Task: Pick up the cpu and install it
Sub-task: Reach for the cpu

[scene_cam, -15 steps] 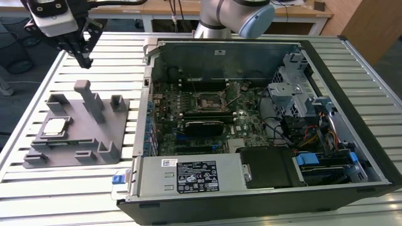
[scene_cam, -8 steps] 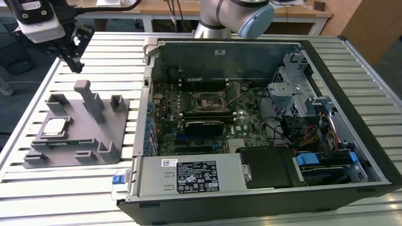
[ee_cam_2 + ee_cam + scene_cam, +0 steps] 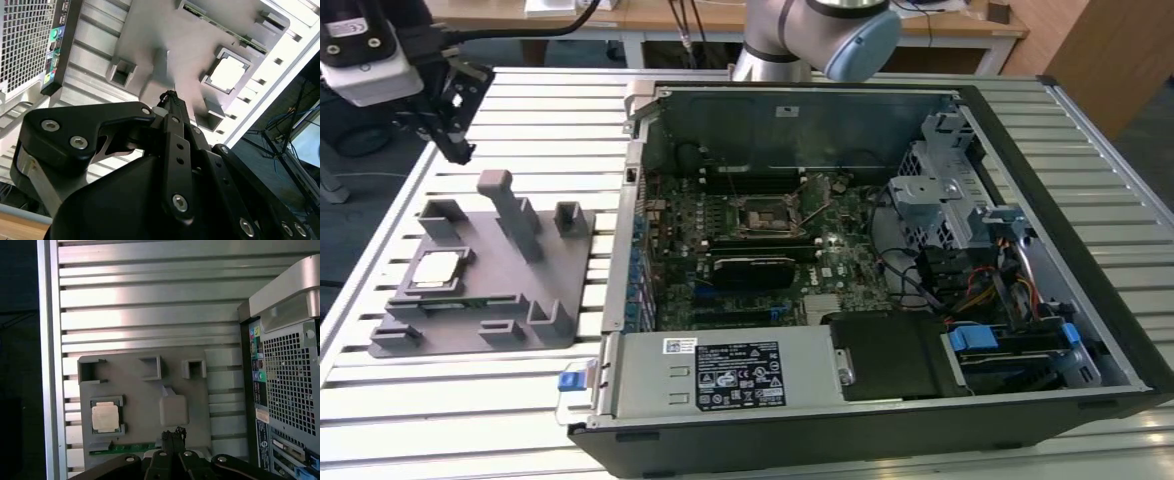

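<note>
cpu point(image 3: 438, 270): flat in a pocket of the grey plate point(image 3: 547, 290).
gripper point(image 3: 458, 152): fingers together, empty, hanging at 12 o'clock from the cpu, apart from it.
table point(image 3: 467, 400): ribbed metal slats.
computer case point(image 3: 720, 375): open, at 3 o'clock from the plate.
room: wooden desks point(image 3: 947, 25) at 12 o'clock, beyond the table.

You have bright, even light in the exterior view: the slatted table point(image 3: 480, 400) has a soft sheen, shadows are faint, and shade gathers deep inside the computer case point(image 3: 827, 125). In the first wrist view, glare runs in white bands along the slats beyond the fixture plate point(image 3: 140, 400). In the second wrist view the cpu point(image 3: 227, 75) burns out to white, and the gripper point(image 3: 170, 95) looms dark against the washed-out plate.
</note>
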`<action>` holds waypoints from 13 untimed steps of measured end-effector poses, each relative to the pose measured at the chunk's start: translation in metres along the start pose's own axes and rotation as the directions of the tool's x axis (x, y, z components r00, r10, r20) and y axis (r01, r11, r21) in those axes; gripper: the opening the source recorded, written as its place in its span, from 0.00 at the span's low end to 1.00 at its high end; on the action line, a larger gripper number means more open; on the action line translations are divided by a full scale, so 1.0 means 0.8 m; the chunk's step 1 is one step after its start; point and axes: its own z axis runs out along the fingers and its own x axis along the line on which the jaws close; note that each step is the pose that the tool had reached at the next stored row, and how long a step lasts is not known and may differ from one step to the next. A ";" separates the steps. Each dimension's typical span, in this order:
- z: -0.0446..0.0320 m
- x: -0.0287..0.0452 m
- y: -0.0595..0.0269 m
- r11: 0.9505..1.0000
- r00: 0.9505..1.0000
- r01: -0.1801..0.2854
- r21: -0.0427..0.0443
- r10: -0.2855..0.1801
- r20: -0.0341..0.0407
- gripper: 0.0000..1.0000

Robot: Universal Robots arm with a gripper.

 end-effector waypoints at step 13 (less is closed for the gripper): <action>0.0030 0.0693 -0.006 1.000 1.000 0.000 0.000 0.000 -0.004 0.11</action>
